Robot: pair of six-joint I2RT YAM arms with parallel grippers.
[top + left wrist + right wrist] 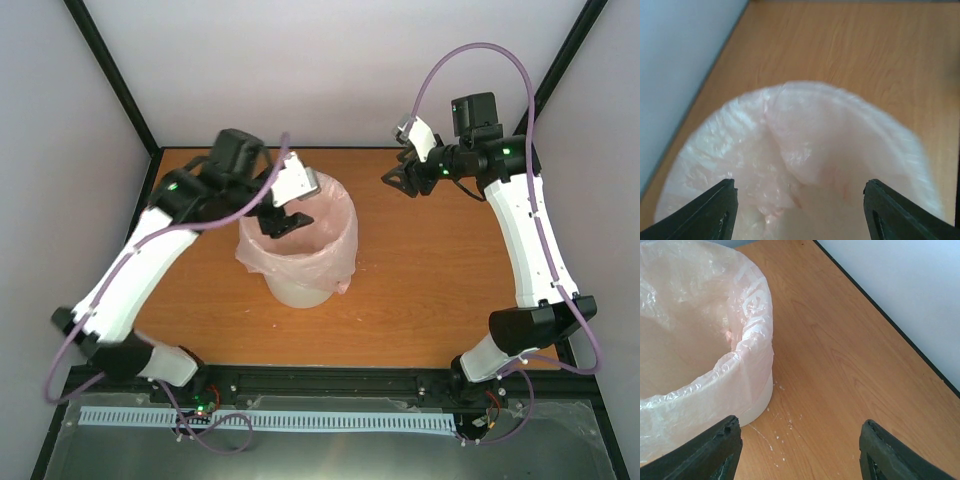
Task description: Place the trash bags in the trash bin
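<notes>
Pink bag (338,240) lining bin (296,293) — left claw (283,222) wide above, seemingly empty; right claw (402,182) wide, aside

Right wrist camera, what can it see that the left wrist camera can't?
Only the right wrist view shows the trash bin's white wall below the folded-over edge of the trash bag, and some white specks on the table beside it. Both wrist views look down into the bag's crinkly inside. Both show the pink bag, the wooden table and an open gripper: the right gripper in one, the left gripper in the other.
</notes>
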